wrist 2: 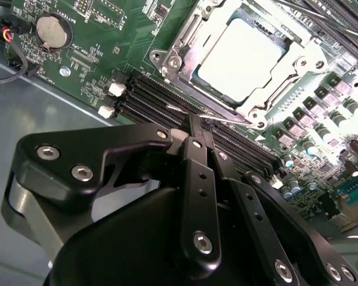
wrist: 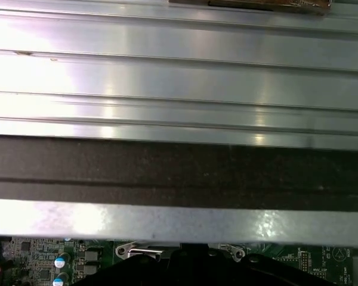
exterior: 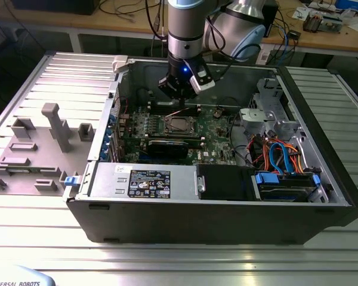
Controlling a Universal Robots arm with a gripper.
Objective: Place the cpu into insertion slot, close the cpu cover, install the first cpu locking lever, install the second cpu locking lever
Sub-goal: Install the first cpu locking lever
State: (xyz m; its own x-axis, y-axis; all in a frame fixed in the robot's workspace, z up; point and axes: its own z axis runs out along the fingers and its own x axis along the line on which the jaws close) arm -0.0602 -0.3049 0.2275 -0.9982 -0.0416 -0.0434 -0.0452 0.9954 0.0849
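The cpu lies flat in the insertion slot on the green motherboard, silver top up. The cpu cover, a shiny metal frame, lies down around it. In the exterior view the cpu sits mid-board inside the open case, and my gripper hangs just beyond it. In the second wrist view my gripper is shut, fingertips together at the socket's edge. A thin wire locking lever runs right past the tips. I cannot tell if it is pinched or only touched.
Black memory slots run beside the socket, under the fingertips. A long black graphics card, the power supply and blue and orange cables crowd the case. The case wall stands close behind the wrist. A grey fixture sits outside.
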